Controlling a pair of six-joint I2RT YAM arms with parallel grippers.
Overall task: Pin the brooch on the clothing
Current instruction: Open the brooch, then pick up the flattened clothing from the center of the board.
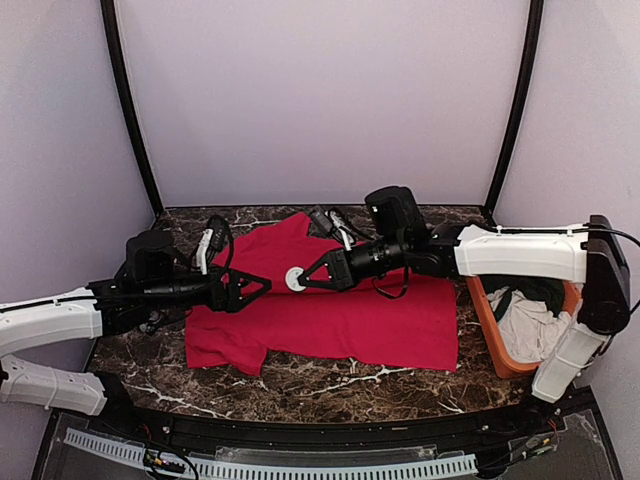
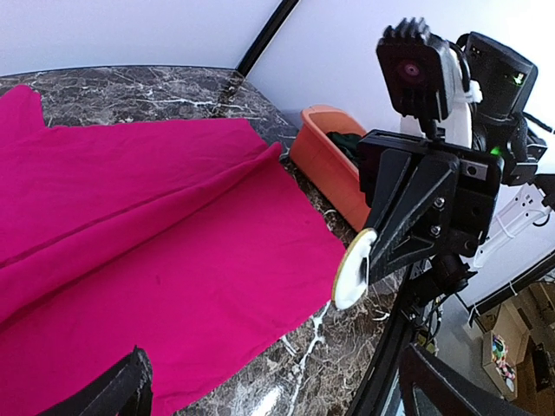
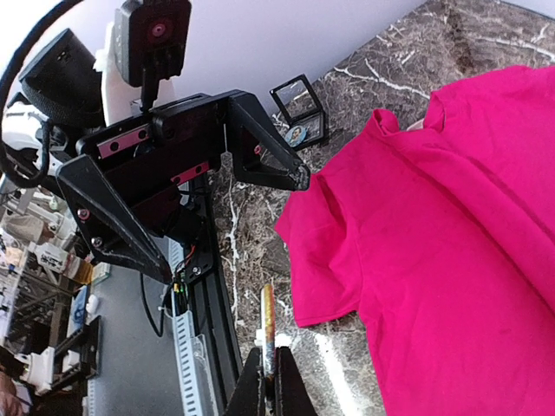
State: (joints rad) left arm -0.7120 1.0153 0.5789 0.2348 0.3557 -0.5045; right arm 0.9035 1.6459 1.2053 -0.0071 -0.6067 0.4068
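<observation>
The brooch [image 1: 295,280] is not yet on the clothing. It hangs in the air, clenched edge-on between the tips of the right gripper [image 1: 308,278]. The left gripper [image 1: 255,290] faces it from 9 o'clock with its jaws spread wide and nothing in them.

I judge this the carrying step, with the pinning yet to come. The next move calls for lowering the disc onto a flat part of the red T-shirt [image 1: 350,320] with its back turned to the fabric, while the free left gripper steadies or pinches the cloth so that the soft fabric does not bunch.

The brooch is a thin round disc with a white face and a yellowish rim, and its clasp cannot be made out. The T-shirt lies spread on the marble table [image 1: 330,380], loosely creased, directly under both grippers, with an orange bin [image 1: 482,320] at its 3 o'clock.
</observation>
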